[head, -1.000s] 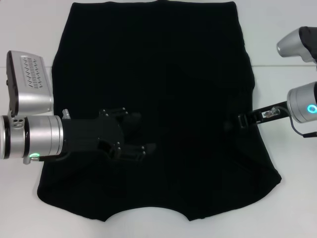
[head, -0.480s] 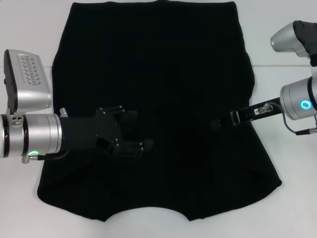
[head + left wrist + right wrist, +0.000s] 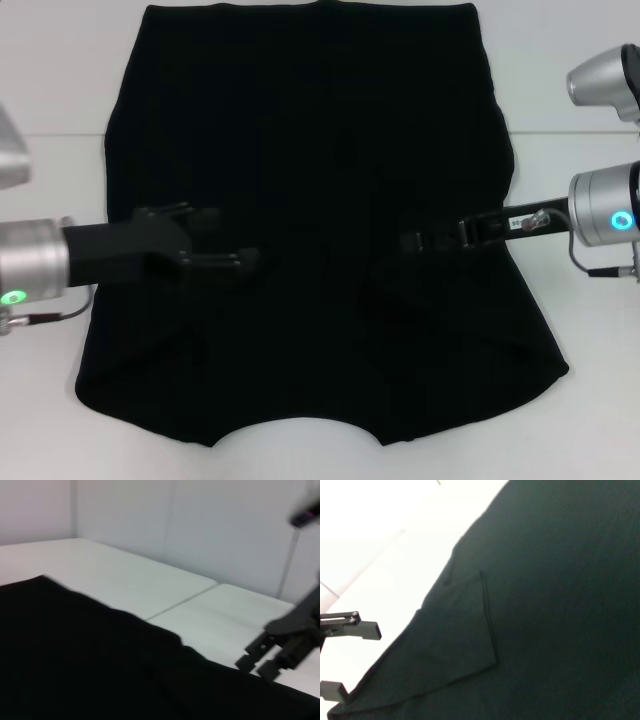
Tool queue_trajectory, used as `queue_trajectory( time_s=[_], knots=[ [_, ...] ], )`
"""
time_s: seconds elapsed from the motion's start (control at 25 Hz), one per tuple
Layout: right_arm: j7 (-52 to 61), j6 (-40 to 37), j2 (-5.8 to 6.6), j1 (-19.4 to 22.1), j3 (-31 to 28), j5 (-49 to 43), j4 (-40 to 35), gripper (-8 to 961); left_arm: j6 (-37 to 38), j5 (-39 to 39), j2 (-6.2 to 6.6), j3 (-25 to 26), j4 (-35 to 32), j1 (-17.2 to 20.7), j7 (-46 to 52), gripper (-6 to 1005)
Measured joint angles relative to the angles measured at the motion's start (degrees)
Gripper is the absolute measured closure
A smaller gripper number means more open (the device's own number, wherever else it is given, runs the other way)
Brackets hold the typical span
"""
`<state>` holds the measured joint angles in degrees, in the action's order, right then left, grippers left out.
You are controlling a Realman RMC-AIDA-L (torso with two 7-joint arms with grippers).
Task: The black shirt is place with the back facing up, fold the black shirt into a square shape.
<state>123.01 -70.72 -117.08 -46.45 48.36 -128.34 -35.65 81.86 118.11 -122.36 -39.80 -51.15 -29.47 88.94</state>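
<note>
**Both grippers over the shirt, nothing held**

You have the black shirt [image 3: 310, 220] spread flat on the white table [image 3: 60, 70], neckline at 6 o'clock in the head view, hem at 12. Both sleeves already lie folded inward onto the body, which is why the outline reads as a rough rectangle.

Your left gripper [image 3: 222, 245] reaches in from 9 o'clock over the shirt's left half, its fingers [image 3: 235, 262] spread apart and gripping no cloth. Your right gripper [image 3: 415, 241] comes in from 3 o'clock over the right half; its fingers are parted, dark against dark cloth.

Judging by their matched height, the two are placed symmetrically to work a fold across the shirt. The shirt is not yet a square.
</note>
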Motion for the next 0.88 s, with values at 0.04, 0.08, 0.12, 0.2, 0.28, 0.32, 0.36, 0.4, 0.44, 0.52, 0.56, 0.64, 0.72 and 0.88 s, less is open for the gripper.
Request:
queue_trajectory(
  time_s=[0.04, 0.08, 0.12, 0.2, 0.28, 0.32, 0.36, 0.4, 0.44, 0.52, 0.56, 0.64, 0.72, 0.88],
  knots=[
    [-1.19, 0.19, -0.31, 0.51, -0.09, 0.83, 0.03, 417, 1.09, 0.87, 0.20, 1.48, -0.35, 0.28, 1.53, 204],
    [-2.83, 0.58, -0.66, 1.10, -0.15, 2.01, 0.04, 395, 2.06, 1.71, 0.37, 2.70, -0.66, 0.49, 2.69, 205],
    [-4.71, 0.72, -1.09, 1.75, -0.16, 3.39, 0.07, 374, 3.25, 2.71, 0.50, 4.22, -1.10, 0.65, 3.99, 207],
    [-7.69, 1.11, -1.83, 2.95, -0.16, 5.54, 0.08, 331, 4.55, 3.97, 0.65, 5.80, -1.54, 0.82, 5.41, 210],
    [-10.70, 1.33, -2.42, 3.98, -0.04, 7.70, 0.40, 288, 8.09, 8.67, 1.40, 10.12, -3.55, 1.41, 10.66, 213],
    [-12.11, 1.27, -2.61, 4.36, 0.05, 8.69, 0.85, 267, 8.56, 9.37, 1.53, 10.66, -3.86, 1.50, 11.57, 214],
    [-13.37, 1.21, -2.62, 4.50, 0.10, 9.58, 1.63, 194, 9.70, 11.94, 1.90, 12.29, -4.89, 1.64, 14.22, 216],
    [-14.22, 1.11, -2.62, 4.55, 0.12, 10.13, 2.31, 121, 9.86, 12.62, 1.97, 12.65, -5.12, 1.66, 14.82, 217],
    [-14.91, 1.03, -2.59, 4.56, 0.12, 10.66, 2.82, 48, 10.15, 14.27, 2.14, 13.52, -5.69, 1.68, 16.20, 219],
    [-15.32, 1.04, -2.55, 4.56, 0.13, 11.07, 3.06, 40, 10.40, 17.79, 2.49, 15.14, -6.62, 1.67, 19.00, 222],
    [-15.32, 1.12, -2.56, 4.55, 0.15, 11.12, 3.07, 36, 10.43, 19.56, 2.69, 15.79, -6.90, 1.57, 20.29, 223],
    [-15.29, 1.27, -2.58, 4.43, 0.25, 11.17, 3.08, 28, 10.48, 22.61, 3.03, 16.60, -7.07, 1.31, 22.20, 226],
    [-15.27, 1.33, -2.60, 4.11, 0.38, 11.23, 3.09, 28, 10.54, 25.79, 3.26, 16.94, -7.09, 1.06, 23.94, 229],
    [-15.26, 1.38, -2.55, 3.95, 0.37, 11.26, 3.12, 27, 10.39, 30.03, 3.27, 16.61, -7.12, 0.84, 25.84, 235]
  ],
)
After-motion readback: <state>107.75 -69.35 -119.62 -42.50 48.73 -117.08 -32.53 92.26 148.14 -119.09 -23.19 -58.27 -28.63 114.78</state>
